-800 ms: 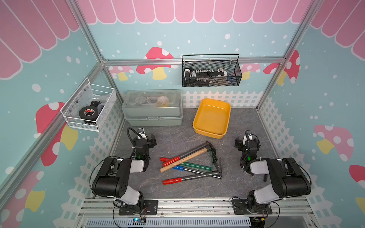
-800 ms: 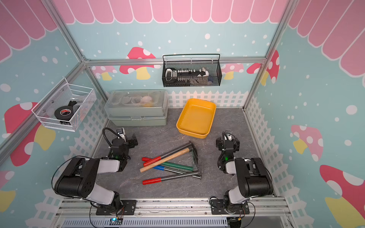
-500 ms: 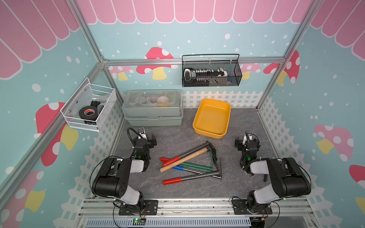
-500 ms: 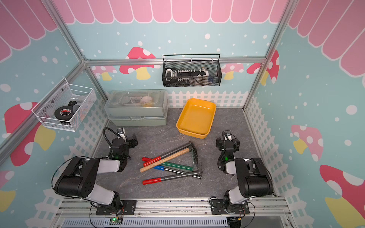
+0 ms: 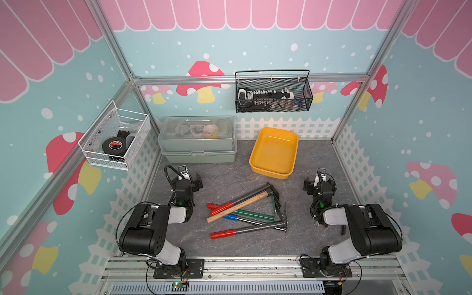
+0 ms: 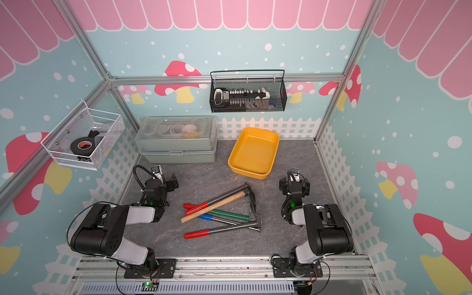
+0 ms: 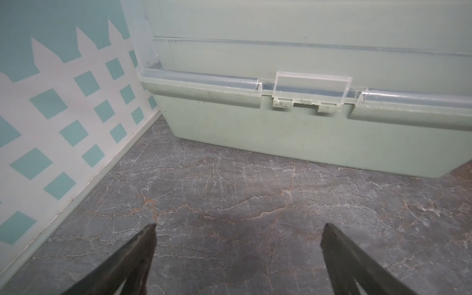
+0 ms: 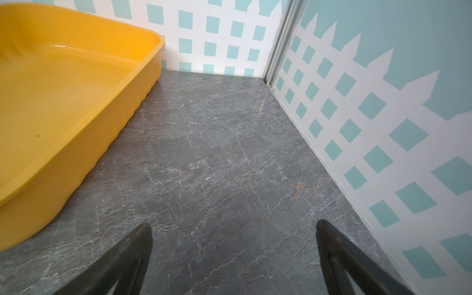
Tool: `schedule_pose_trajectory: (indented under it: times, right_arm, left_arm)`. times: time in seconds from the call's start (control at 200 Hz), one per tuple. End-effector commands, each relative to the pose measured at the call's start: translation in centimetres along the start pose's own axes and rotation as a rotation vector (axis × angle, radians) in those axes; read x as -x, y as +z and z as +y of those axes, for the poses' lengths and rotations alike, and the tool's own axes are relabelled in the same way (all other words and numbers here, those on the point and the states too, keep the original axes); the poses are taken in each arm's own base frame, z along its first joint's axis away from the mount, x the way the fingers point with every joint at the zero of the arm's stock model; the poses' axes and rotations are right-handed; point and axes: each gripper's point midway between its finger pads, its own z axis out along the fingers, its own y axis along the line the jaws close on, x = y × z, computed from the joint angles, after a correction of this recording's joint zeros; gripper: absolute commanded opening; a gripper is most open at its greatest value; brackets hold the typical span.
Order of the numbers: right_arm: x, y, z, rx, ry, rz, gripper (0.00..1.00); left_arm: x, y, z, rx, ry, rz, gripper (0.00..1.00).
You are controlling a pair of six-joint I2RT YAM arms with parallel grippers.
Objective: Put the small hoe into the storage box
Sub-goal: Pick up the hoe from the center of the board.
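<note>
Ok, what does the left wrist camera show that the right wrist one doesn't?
Left wrist only: the grey-green lidded case with its clear latch, ahead of the open left gripper. Right wrist only: the storage box, empty where visible, beside the open right gripper, plus a metal corner post. Both: grey tabletop, fence-print wall, nothing between the jaws. Neither shows the pile of tools.

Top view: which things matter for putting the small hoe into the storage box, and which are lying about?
For the job: storage box; tool pile, which one is the hoe unclear.
Lying about: grey-green case; black mesh basket; white wire basket; tape roll.
</note>
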Motion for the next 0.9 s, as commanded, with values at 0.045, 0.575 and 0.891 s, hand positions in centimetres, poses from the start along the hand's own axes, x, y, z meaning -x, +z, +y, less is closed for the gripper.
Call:
schedule_pose_trajectory:
  times: [0.045,0.575,0.891]
  right_arm:
    - [0.3,-0.1,-0.2,-0.011,0.007,-0.019,0.99]
    - [4.2,-1.9,-1.8,-0.042,0.026,-0.020,0.99]
    - [6.8,-4.3,-3.6,-0.083,0.142,0.049,0.99]
  left_arm:
    - [0.9,0.2,0.3,0.006,-0.006,-0.028,0.99]
    - [3.5,0.1,-1.2,-0.044,0.055,0.045,0.98]
    - [6.3,-2.0,-5.7,-0.108,0.160,0.190,0.98]
